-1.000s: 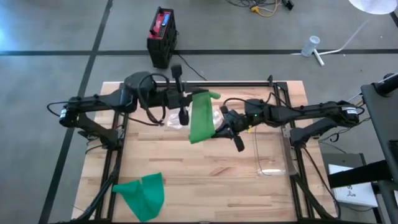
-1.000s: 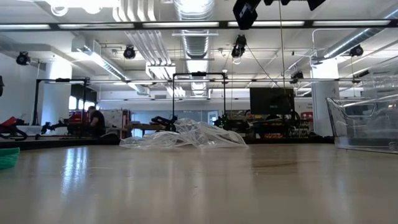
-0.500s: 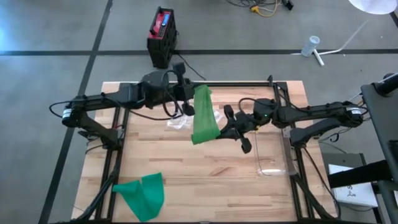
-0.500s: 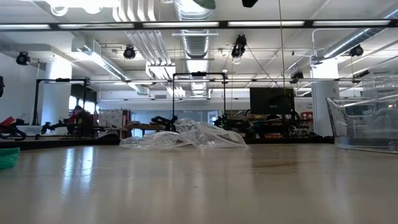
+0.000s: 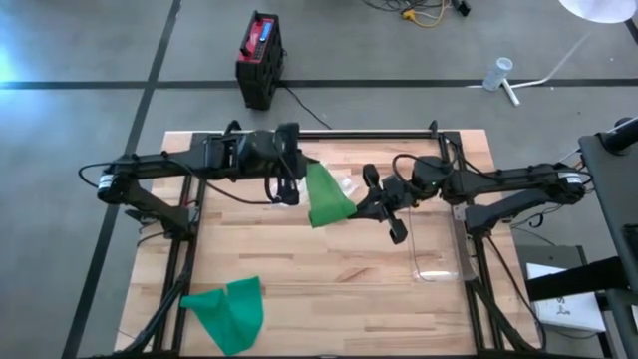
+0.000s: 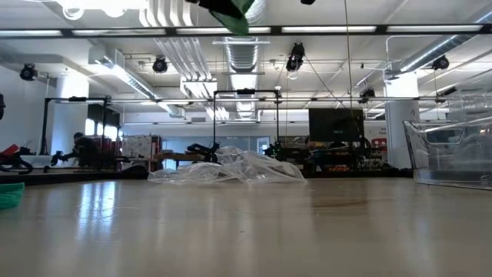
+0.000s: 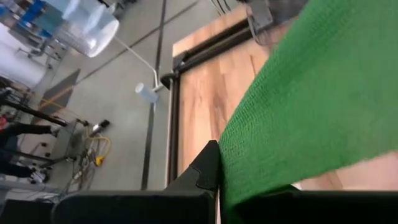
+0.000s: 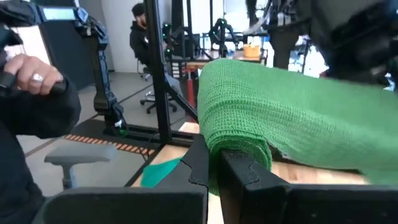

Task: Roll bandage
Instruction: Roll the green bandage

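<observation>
Above the table's centre, a green bandage [image 5: 329,196] is held aloft, clamped by the left gripper [image 5: 289,179] at ten o'clock and the right gripper [image 5: 365,206] at three, rolling barely begun.

No readable text, label, brand, number or sign anywhere in these views. Red-and-black case [image 5: 259,58] on the floor beyond the worktop [image 5: 329,289]: markings too small to make out. Distant screens in the room: illegible.
</observation>
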Robot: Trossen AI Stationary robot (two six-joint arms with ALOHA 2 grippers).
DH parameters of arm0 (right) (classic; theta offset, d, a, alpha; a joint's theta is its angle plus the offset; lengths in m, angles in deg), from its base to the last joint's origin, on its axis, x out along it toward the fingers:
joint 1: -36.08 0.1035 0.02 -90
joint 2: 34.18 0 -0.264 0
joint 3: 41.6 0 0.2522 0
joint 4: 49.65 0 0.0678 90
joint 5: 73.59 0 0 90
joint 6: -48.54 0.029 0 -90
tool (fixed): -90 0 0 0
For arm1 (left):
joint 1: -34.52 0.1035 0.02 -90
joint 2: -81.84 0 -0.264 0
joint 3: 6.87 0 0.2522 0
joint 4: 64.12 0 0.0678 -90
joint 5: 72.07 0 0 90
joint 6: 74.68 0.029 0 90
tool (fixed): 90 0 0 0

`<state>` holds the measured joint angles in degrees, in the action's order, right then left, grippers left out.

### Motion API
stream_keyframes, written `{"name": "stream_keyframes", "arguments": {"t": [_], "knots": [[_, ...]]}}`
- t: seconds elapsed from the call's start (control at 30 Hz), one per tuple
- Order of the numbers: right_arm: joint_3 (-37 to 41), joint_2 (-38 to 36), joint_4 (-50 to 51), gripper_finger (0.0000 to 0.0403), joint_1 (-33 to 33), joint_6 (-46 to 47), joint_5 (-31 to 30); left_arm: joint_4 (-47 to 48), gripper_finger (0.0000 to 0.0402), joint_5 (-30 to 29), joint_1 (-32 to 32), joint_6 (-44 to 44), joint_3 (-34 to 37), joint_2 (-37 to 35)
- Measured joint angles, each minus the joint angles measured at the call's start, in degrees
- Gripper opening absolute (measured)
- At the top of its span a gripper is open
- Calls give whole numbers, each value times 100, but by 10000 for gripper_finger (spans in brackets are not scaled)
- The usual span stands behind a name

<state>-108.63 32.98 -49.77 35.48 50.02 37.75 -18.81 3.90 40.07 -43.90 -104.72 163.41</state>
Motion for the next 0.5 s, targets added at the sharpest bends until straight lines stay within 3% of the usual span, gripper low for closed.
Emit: {"name": "stream_keyframes", "arguments": {"t": [0.27,0.37,0.5], "knots": [[1,266,156,3,-49,198,-45,-414,0,-1,-21,-67,433,-369],[4,275,156,3,-52,166,-345,-309,2,-22,-21,-118,740,-461],[-53,260,144,3,-57,36,-553,-628,30,1,-21,-184,1075,-684]]}}
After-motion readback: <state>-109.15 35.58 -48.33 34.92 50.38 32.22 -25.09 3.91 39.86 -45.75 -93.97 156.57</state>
